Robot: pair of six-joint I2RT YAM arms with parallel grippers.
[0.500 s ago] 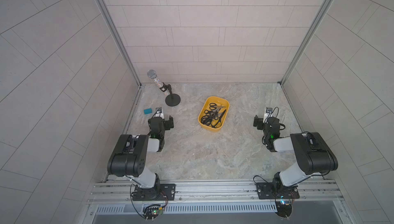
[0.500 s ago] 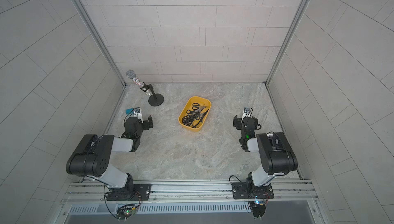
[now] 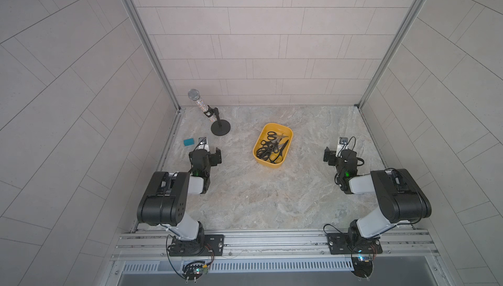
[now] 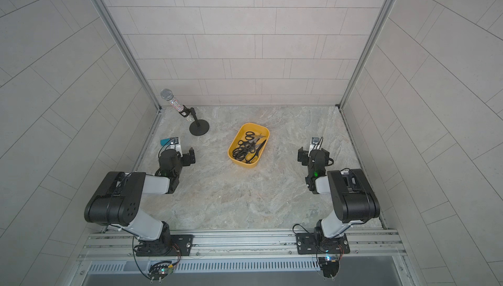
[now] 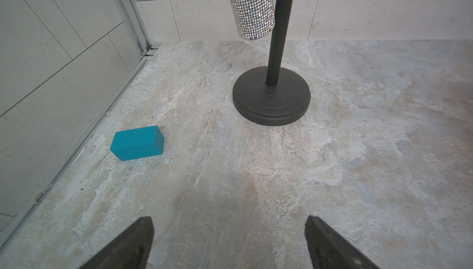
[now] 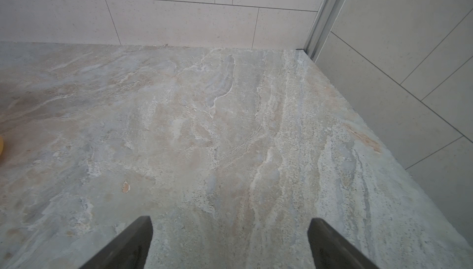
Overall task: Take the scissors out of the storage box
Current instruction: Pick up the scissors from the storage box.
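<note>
Matt marbled stone tabletop (image 3: 272, 203)

Open tabletop (image 3: 272, 189) around storage box (image 3: 276, 129)

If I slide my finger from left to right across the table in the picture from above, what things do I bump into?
Teal block → round base of the microphone stand → yellow storage box full of scissors → right gripper.
</note>
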